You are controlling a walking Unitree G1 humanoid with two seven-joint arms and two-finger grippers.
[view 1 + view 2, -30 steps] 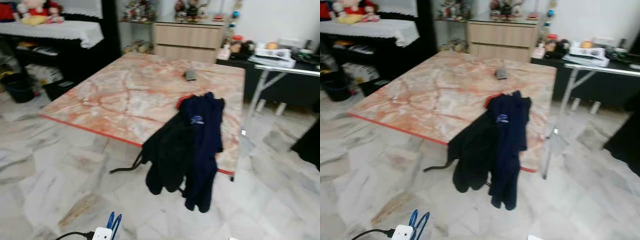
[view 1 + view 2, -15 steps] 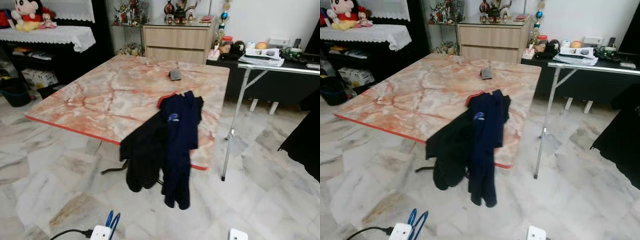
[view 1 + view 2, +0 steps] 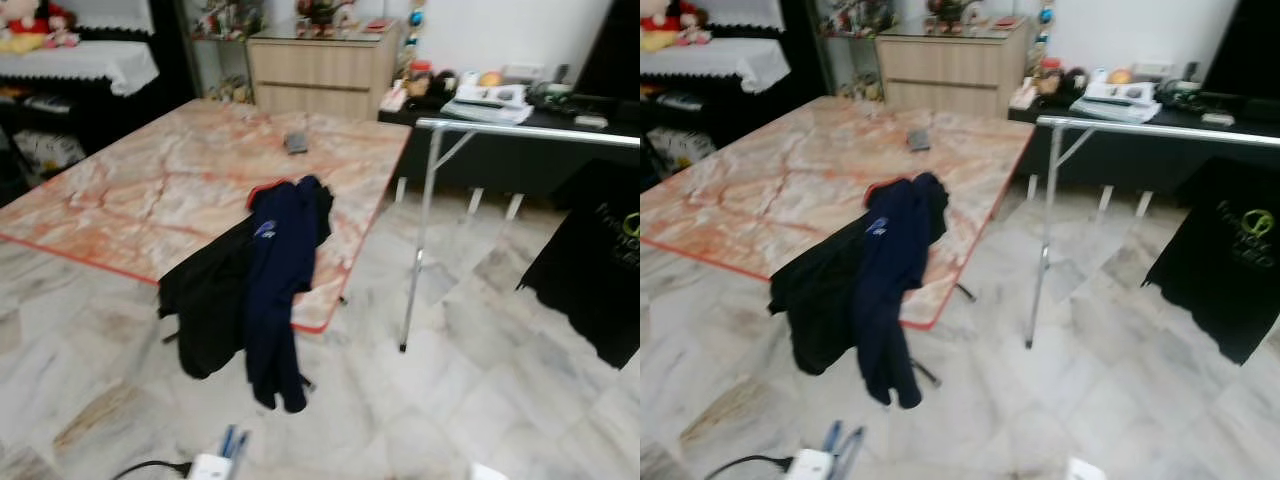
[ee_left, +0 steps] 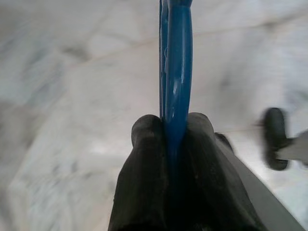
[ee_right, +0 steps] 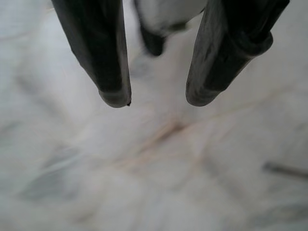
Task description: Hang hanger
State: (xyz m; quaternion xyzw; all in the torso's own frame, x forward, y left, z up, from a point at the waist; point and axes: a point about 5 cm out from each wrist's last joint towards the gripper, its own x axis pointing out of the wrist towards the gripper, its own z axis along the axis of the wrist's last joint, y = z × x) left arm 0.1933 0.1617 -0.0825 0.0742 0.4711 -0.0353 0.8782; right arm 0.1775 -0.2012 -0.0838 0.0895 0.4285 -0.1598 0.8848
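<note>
Marble-tiled room: pink-veined marble table upper left, dark navy and black garments draped over its near edge, silver metal rail upper right. Blue plastic hanger pinched tight in left gripper, long axis running straight out past fingertips. Rail lies ahead and right, well apart. Right gripper spread, empty, over floor. Versus half-second ago: whole view swung right; table and garments sit further left in frame.
</note>
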